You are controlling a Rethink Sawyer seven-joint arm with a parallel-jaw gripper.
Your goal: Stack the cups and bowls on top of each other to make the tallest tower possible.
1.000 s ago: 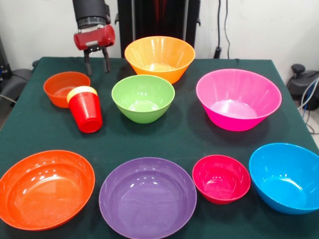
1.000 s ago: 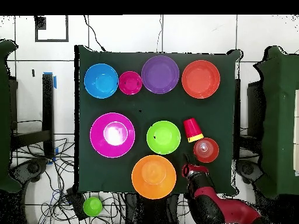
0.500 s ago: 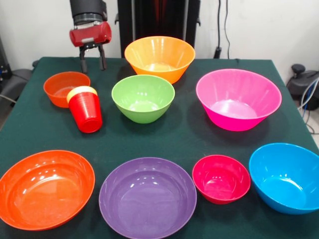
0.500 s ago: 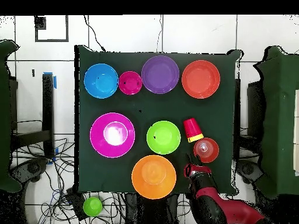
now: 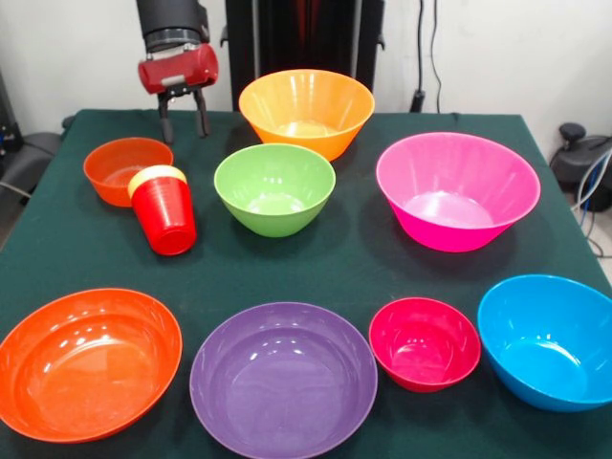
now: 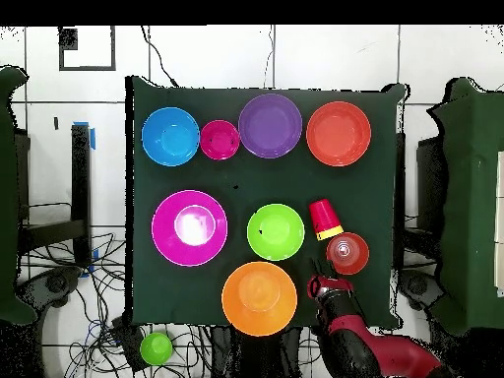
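The gripper (image 5: 181,122) is dipping slightly lower again after lifting half a second ago, jaws empty and wide open above the table's (image 5: 344,258) back edge, so no stacking is starting. The red cup (image 5: 164,216), capped by the yellow cup (image 5: 156,176), is leaning against the small orange bowl (image 5: 125,167). Only the overhead view is showing a green bowl (image 6: 156,347) off the table.
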